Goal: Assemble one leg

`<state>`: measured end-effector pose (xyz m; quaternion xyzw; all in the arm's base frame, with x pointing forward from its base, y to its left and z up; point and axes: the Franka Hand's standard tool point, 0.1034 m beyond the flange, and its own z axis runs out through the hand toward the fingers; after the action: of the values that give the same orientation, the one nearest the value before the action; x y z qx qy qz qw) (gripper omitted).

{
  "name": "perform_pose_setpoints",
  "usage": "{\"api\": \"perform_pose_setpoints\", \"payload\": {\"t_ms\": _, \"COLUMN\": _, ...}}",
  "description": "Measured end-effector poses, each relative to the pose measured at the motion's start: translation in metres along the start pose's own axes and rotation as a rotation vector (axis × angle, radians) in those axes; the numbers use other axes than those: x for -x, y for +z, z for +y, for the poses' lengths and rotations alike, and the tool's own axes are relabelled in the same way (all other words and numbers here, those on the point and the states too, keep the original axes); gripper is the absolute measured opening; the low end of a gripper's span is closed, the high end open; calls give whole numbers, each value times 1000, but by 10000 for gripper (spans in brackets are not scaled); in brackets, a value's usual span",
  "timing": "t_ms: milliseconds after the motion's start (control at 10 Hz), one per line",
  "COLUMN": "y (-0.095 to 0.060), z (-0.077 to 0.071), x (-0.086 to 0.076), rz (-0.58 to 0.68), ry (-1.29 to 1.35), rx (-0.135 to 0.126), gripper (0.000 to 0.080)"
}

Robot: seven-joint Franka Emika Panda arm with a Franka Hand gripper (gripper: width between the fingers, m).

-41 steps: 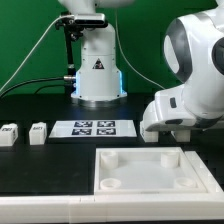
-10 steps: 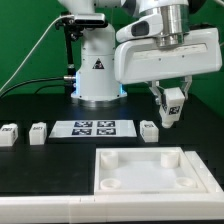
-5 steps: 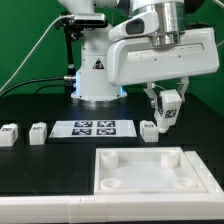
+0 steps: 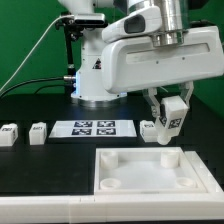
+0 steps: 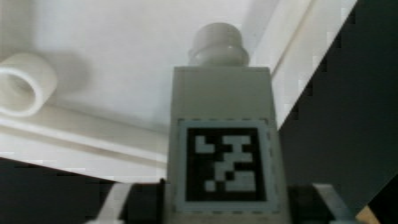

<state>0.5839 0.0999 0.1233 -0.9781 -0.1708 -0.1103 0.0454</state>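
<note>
My gripper (image 4: 169, 113) is shut on a leg (image 4: 170, 117), a small white square-section block with a black-and-white tag, held tilted in the air above the far right part of the large white recessed panel (image 4: 140, 168). In the wrist view the leg (image 5: 222, 120) fills the middle, its round peg pointing away toward the panel (image 5: 125, 100), and a round corner socket (image 5: 22, 85) shows beside it. Three more legs lie on the table: one (image 4: 148, 130) just beside the held leg, and two at the exterior view's left (image 4: 38, 132) (image 4: 10, 134).
The marker board (image 4: 92, 128) lies on the black table between the legs. The robot's white base (image 4: 97, 70) stands behind it, with cables to its left. A long white bar (image 4: 50, 209) runs along the front edge.
My gripper rose from the table with the leg and has since moved toward the panel's far right corner, the leg still in it.
</note>
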Motion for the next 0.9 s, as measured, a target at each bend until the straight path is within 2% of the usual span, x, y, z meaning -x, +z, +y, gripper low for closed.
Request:
{"api": "perform_pose_setpoints", "payload": {"t_ms": 100, "y": -1, "z": 3, "x": -4, "rz": 60, "ry": 2, "rx": 21, "gripper": 294}}
{"api": "perform_pose_setpoints", "payload": {"t_ms": 200, "y": 2, "z": 2, "x": 2, "rz": 50, "ry": 1, "rx": 20, "gripper": 294}}
{"api": "perform_pose_setpoints", "payload": {"t_ms": 300, "y": 1, "z": 4, "x": -1, "rz": 71, "ry": -4, "rx": 27, "gripper": 294}}
{"api": "perform_pose_setpoints", "payload": {"t_ms": 400, "y": -2, "z": 14, "x": -5, "rz": 201, "ry": -24, "rx": 79, "gripper": 294}}
{"api": "perform_pose_setpoints", "payload": {"t_ms": 500, "y": 2, "z": 13, "x": 7, "rz": 236, "ry": -22, "rx": 96, "gripper": 294}}
{"api": "perform_pose_setpoints", "payload": {"t_ms": 600, "y": 3, "z": 17, "x": 2, "rz": 241, "ry": -18, "rx": 97, "gripper": 294}}
{"api": "perform_pose_setpoints", "payload": {"t_ms": 900, "y": 9, "z": 26, "x": -35, "rz": 263, "ry": 0, "rx": 87, "gripper": 294}}
